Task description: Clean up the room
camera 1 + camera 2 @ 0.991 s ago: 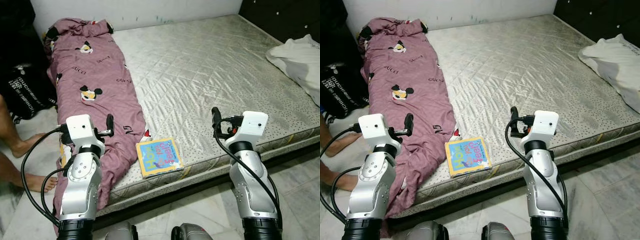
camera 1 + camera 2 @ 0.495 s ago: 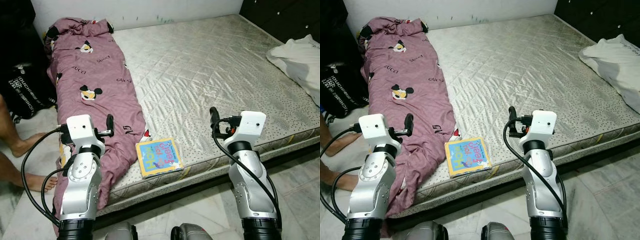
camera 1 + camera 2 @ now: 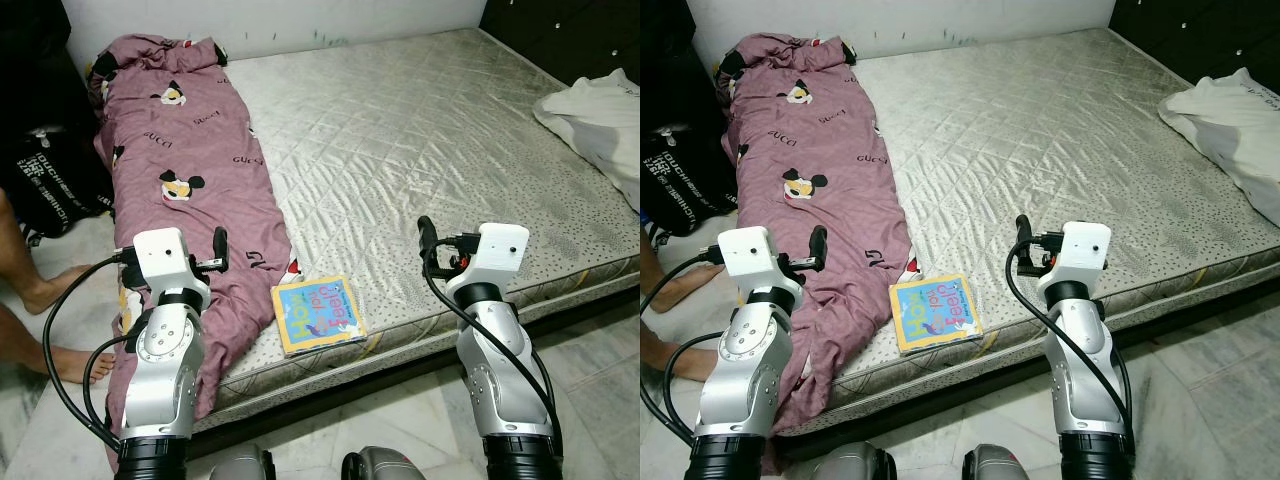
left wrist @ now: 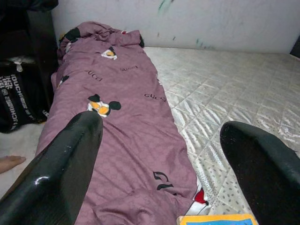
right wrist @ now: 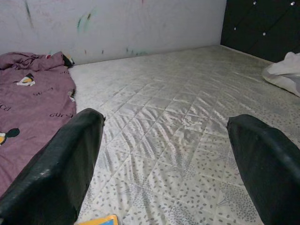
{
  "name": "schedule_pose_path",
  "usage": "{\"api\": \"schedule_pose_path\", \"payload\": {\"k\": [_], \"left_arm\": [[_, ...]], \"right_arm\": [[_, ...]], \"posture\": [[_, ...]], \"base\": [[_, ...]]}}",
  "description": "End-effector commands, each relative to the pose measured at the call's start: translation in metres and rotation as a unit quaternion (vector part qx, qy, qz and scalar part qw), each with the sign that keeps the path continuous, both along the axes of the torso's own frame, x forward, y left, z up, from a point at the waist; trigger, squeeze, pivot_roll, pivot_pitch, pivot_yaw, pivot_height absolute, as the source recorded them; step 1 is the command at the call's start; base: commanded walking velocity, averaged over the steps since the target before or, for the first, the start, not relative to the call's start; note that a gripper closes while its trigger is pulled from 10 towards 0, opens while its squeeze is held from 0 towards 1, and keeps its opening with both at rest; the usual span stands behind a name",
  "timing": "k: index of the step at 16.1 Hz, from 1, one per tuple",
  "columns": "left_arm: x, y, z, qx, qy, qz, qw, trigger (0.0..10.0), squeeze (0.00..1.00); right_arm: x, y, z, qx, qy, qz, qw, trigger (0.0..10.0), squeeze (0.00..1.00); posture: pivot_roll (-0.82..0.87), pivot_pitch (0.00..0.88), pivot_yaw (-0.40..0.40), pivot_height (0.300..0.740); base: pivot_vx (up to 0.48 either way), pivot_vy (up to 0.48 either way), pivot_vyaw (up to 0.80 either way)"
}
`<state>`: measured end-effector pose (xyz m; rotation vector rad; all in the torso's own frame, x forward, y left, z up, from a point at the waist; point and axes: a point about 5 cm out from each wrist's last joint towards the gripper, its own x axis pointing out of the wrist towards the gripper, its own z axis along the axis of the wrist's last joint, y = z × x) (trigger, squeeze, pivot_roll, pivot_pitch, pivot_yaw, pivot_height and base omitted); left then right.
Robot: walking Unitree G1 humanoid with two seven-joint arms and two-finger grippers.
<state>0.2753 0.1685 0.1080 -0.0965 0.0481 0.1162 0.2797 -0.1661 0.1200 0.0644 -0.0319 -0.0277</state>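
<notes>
Compared with a second ago, the right gripper (image 3: 424,232) has drifted a little toward the left of the frame over the mattress edge, while the left gripper (image 3: 219,246) sits where it was, above the purple blanket (image 3: 190,170); nothing on the bed has shifted. Both sets of jaws stand wide apart and hold nothing: in each wrist view the two black fingers (image 4: 61,173) flank an empty gap, and the right arm's fingers (image 5: 51,173) do the same. The children's book (image 3: 318,313), with its yellow border and blue cover, lies flat near the front edge of the bare mattress (image 3: 420,140), low and centre in the frame, between the two arms and just beside the lower end of the blanket. That blanket, printed with cartoon mice and lettering, runs in a long heap down the left side of the bed from the upper left corner and hangs over the front edge. A crumpled white cloth (image 3: 598,120) rests at the right edge of the frame on the mattress. A pale wall (image 5: 112,28) closes the top of the scene, with a dark padded headboard (image 5: 262,28) at the upper right. At the left edge a black bag (image 3: 50,180) stands on the marble floor (image 3: 600,380), and a person's bare feet (image 3: 60,330) show beside it.
</notes>
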Motion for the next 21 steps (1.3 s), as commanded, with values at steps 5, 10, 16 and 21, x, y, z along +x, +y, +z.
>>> {"api": "schedule_pose_path", "payload": {"k": [5,10,16,21], "left_arm": [[0.006,-0.002,0.001,-0.006,-0.002,0.005,1.0,10.0,0.0],[0.008,-0.008,-0.001,-0.014,0.0,0.002,1.0,10.0,0.0],[0.011,-0.003,0.006,-0.015,-0.016,0.009,1.0,10.0,0.0],[0.01,-0.002,0.008,-0.014,-0.018,0.012,1.0,10.0,0.0]], "right_arm": [[0.005,0.001,0.006,-0.009,-0.014,0.006,1.0,10.0,0.0],[0.008,-0.001,0.01,-0.02,-0.024,0.011,0.999,10.0,0.0],[0.01,0.006,0.011,-0.019,-0.026,0.022,0.999,10.0,0.0],[0.008,0.01,0.008,-0.018,-0.02,0.032,0.999,10.0,0.0]], "posture": [[-0.06,0.014,0.012,0.74],[-0.1,0.014,0.021,0.74],[-0.09,0.022,0.025,0.74],[-0.07,0.035,0.017,0.74]], "base": [[0.0,0.0,0.0],[0.0,0.0,0.0],[0.0,0.0,0.0],[0.0,0.0,0.0]]}}
